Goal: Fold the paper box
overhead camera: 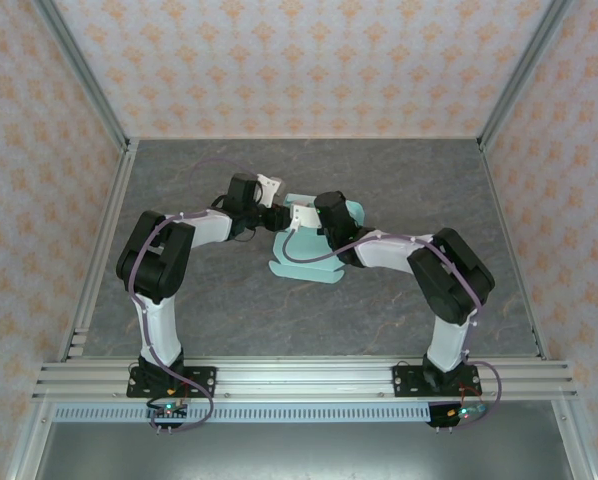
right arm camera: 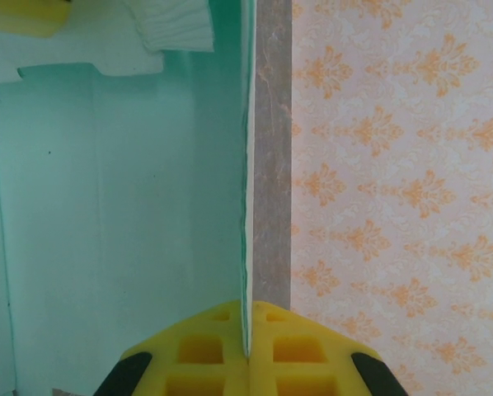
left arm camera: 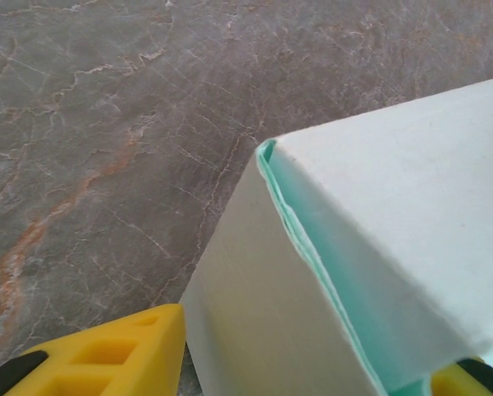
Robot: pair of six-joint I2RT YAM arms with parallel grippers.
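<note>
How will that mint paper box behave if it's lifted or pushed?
Probably floppy: the panel of the paper box clamped in the right pincer looks sheet-thin edge-on. Likely very light, so a push may slide it over the table. Its layered folded corner suggests it creases easily.

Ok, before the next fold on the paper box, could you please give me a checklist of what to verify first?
1. Right hand shut on a thin panel edge of the paper box: ok.
2. That pinched edge runs straight, with no crease, in the right wrist view: ok.
3. Left hand straddles the folded corner, one finger on each side: ok.
4. Left hand actually clamped on the card: cannot tell.
5. Corner seam closed flat: not ok, a mint gap shows between the layers.
</note>
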